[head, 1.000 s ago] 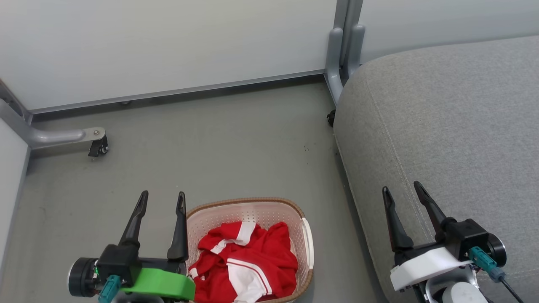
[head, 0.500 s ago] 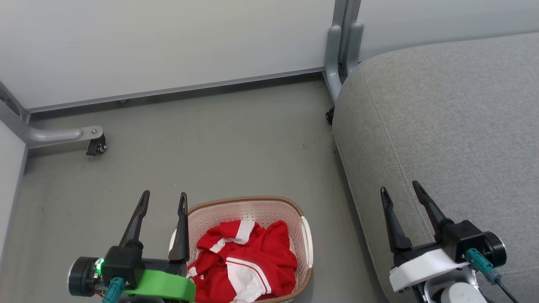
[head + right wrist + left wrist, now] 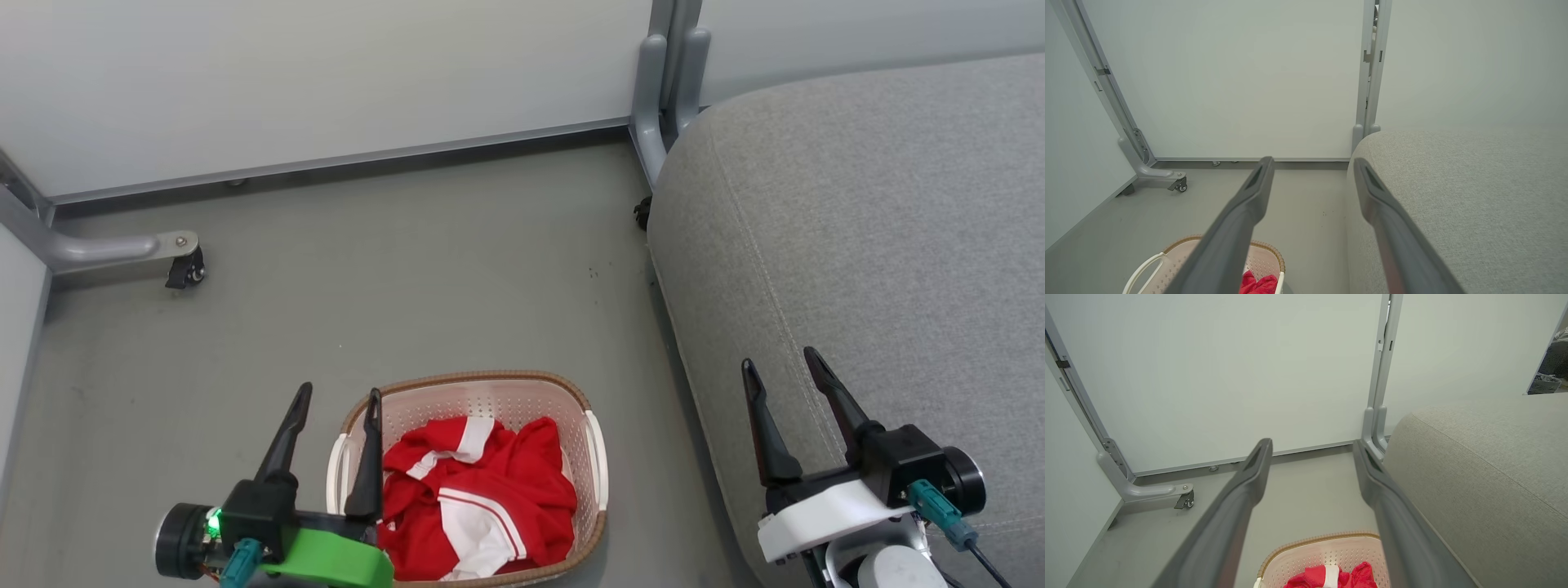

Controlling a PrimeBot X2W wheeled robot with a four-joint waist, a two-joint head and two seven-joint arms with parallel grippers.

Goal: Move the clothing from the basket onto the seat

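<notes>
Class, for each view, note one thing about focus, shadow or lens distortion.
Head view: sharp, evenly lit, soft shadow along the seat base. Left wrist view: left fingers look soft up close, post bows. Right wrist view: right fingers soft too, no glare.

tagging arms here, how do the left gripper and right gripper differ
The left gripper has a green mount, the right gripper a white one. In the head view the left gripper overlaps the left rim of the basket; the right gripper overlaps the seat. Both are open and empty.
</notes>
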